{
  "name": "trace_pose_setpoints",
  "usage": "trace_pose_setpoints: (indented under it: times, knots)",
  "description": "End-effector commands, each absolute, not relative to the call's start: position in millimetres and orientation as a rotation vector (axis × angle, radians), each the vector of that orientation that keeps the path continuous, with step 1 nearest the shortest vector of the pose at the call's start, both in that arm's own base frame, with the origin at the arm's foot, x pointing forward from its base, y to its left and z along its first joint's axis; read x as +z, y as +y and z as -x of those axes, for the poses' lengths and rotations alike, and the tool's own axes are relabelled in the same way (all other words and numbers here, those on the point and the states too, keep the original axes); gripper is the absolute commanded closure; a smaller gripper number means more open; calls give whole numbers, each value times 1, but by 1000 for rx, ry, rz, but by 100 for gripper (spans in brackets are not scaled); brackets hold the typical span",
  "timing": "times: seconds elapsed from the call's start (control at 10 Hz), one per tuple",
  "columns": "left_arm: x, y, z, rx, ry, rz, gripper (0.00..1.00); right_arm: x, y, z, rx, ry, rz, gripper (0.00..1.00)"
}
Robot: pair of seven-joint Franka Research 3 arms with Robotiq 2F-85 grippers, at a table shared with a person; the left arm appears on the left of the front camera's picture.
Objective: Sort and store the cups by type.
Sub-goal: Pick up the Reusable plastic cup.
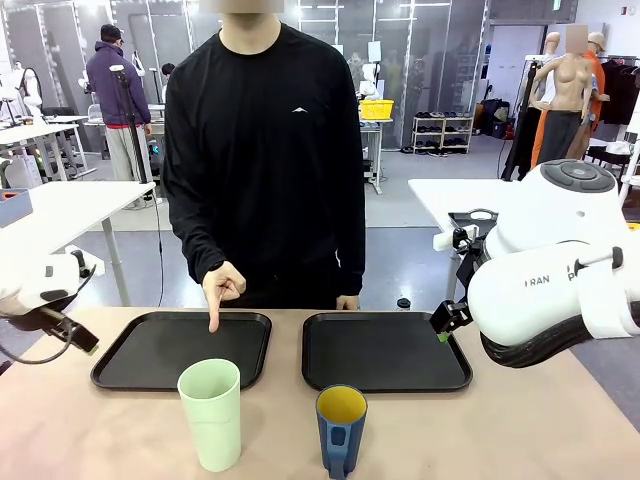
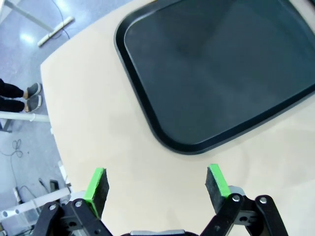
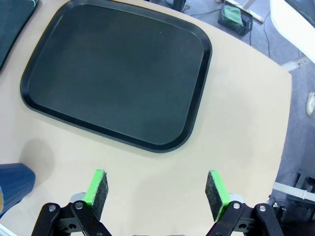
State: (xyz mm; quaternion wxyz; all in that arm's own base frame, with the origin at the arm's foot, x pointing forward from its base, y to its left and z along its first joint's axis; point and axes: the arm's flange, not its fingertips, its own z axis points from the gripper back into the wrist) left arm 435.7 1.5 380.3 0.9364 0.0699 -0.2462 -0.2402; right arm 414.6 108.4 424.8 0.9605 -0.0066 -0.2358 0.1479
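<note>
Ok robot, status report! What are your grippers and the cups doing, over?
Left gripper open, empty; right gripper open, empty. Mint-green tumbler upright before left tray, blue mug before right tray. Person's hand points into left tray.

Two cups stand at lower centre: one mint-green tumbler (image 1: 210,412) and one dark blue mug (image 1: 341,428). Two black trays lie mid-frame, a left tray (image 1: 180,347) and a right tray (image 1: 385,350), with one small dark object (image 1: 403,303), perhaps a cap, beyond them.
</note>
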Motion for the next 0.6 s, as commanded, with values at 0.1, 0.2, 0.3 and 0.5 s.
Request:
trace_pose_setpoints:
  times: [0.1, 0.2, 0.3, 0.5]
  knots:
    - [344, 50, -417, -551, -520, -191, 0, 425, 108, -415, 299, -477, 10, 0]
    - [337, 65, -415, -557, -535, -223, 0, 425, 108, -415, 299, -477, 10, 0]
    - [335, 72, -409, -569, -526, -222, 0, 425, 108, -415, 299, -477, 10, 0]
    - [331, 78, -395, -704, -593, -110, 0, 425, 108, -415, 299, -477, 10, 0]
